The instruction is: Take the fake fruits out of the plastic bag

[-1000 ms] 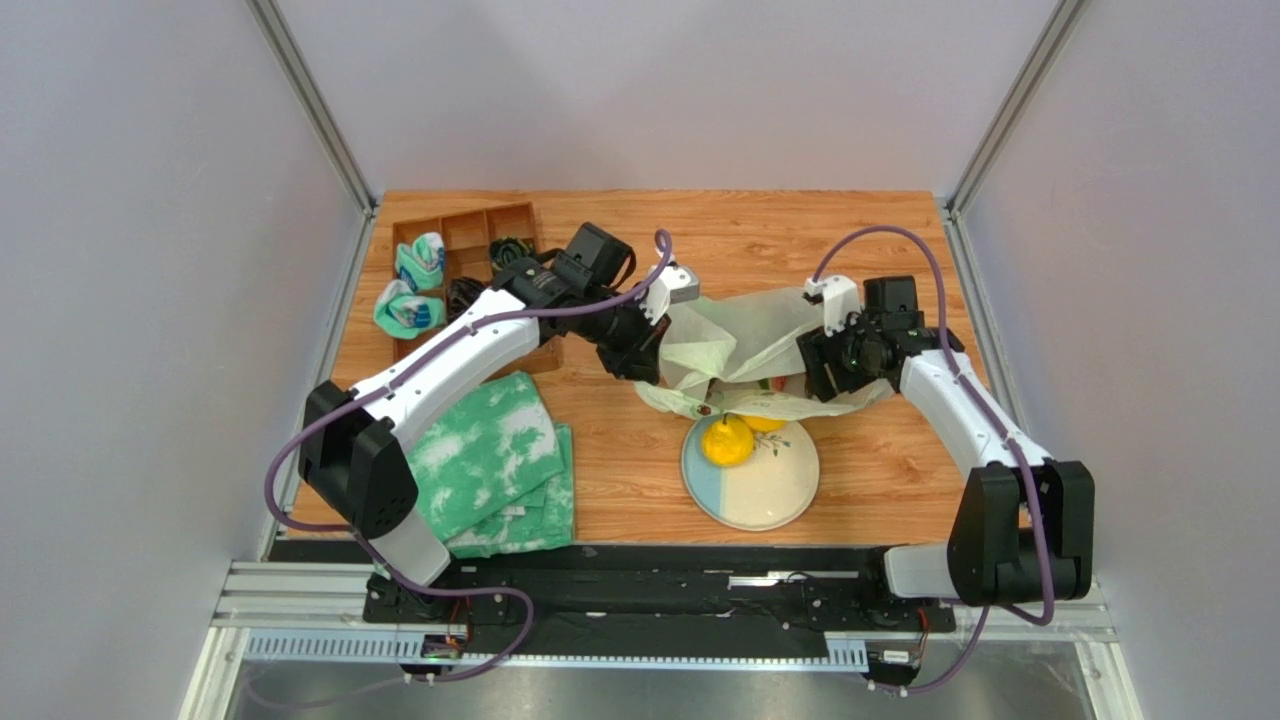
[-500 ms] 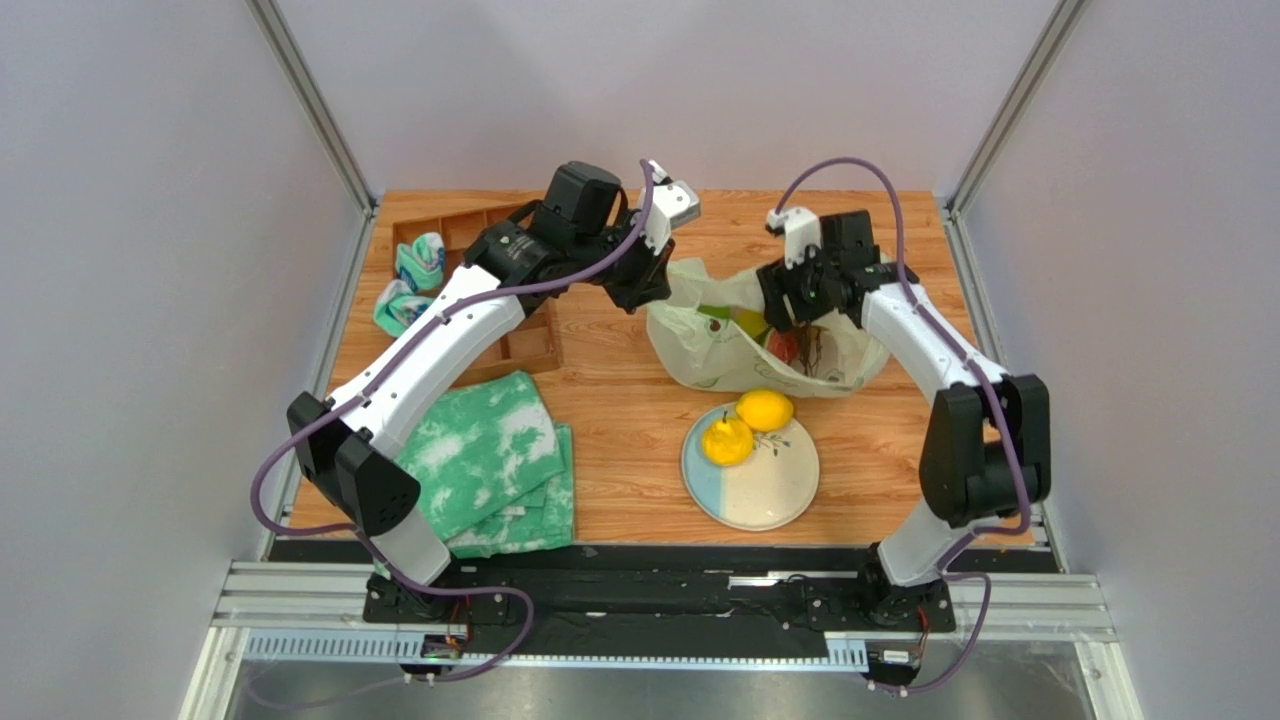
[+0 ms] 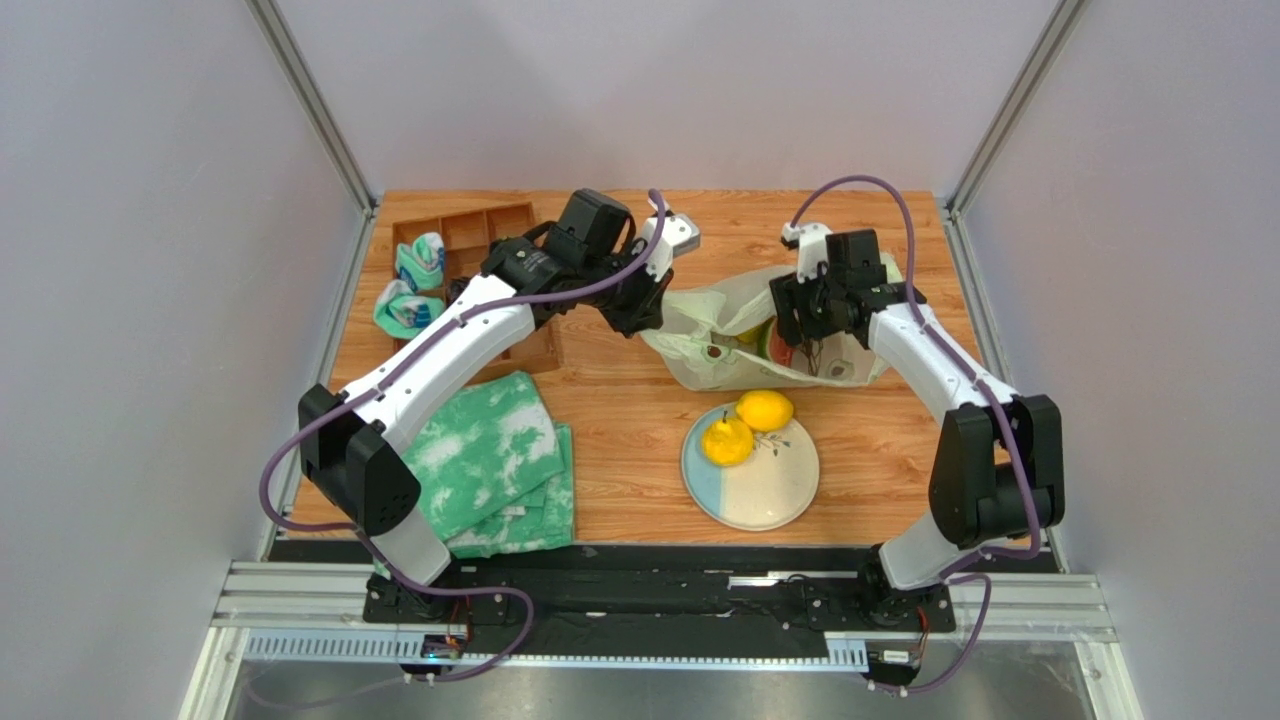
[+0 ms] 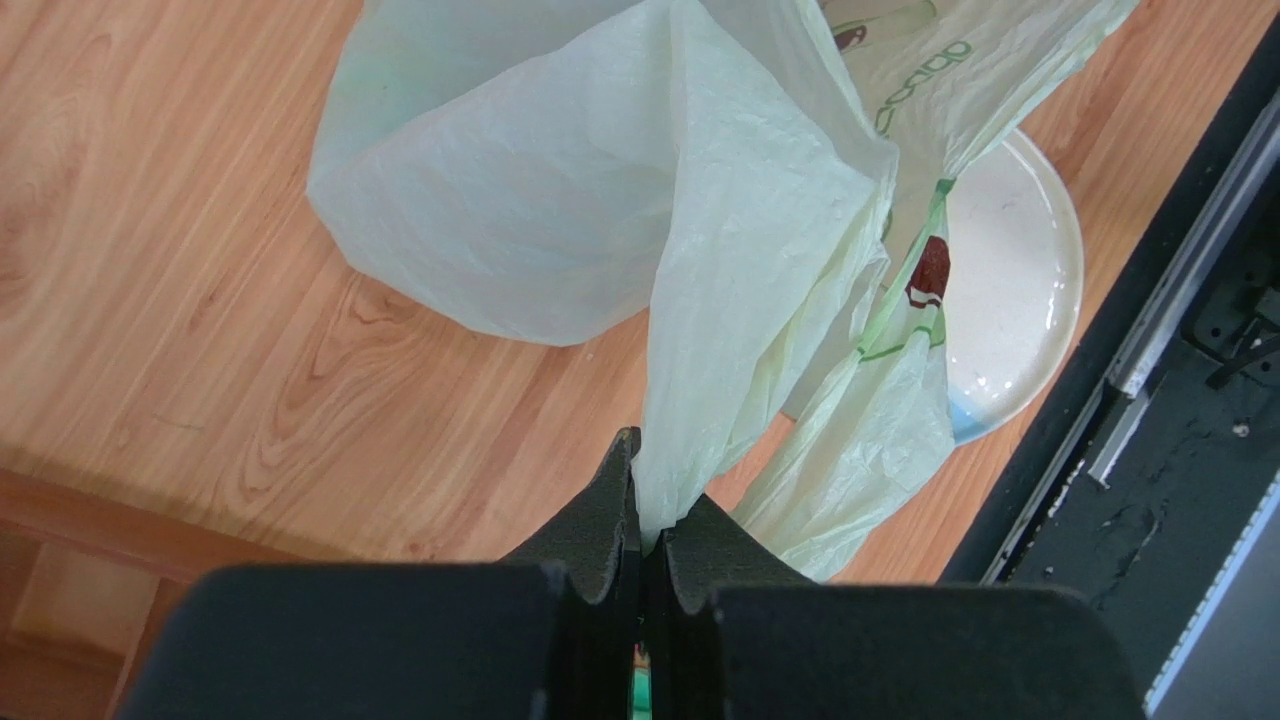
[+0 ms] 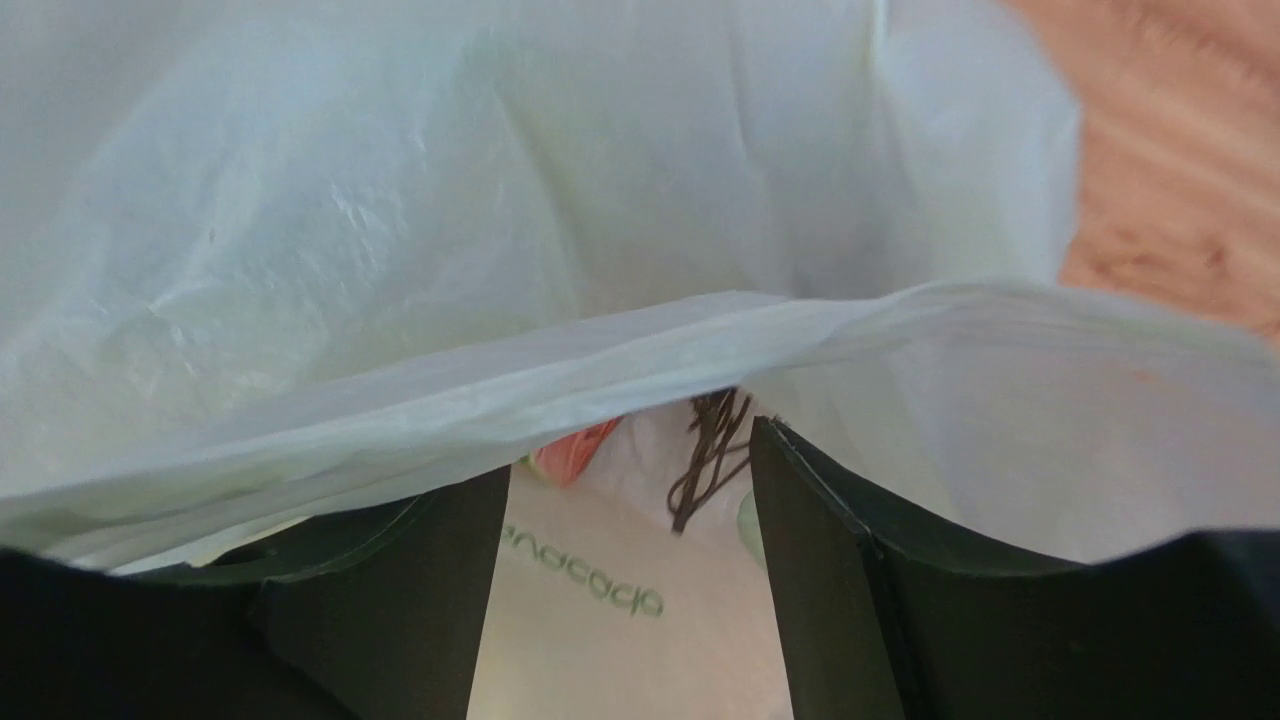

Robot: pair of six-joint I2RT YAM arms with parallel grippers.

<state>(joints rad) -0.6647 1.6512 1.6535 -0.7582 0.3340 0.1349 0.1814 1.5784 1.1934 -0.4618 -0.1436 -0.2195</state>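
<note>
From above, the crinkly pale yellow-green plastic bag (image 3: 706, 333) lies far-centre, stretched left-right between the arms, with a yellow lemon (image 3: 765, 410) and yellow pear (image 3: 727, 441) already out on the round blue-and-cream plate (image 3: 781, 503) just nearer. Left wrist view shows what that hides: the left gripper (image 4: 646, 503) clenched on a gathered fold of bag. Right wrist view: the right gripper (image 5: 631, 458), jaws spread at the bag mouth and holding nothing, faces a reddish fruit (image 5: 576, 447) and brown stalks (image 5: 711, 450) straight ahead inside, so the right arm looks nearer.

Two yellow fruits (image 3: 727, 441), one plate (image 3: 769, 498), one plastic bag (image 3: 694, 324), one green cloth (image 3: 489, 458), one wooden tray (image 3: 466, 228).
</note>
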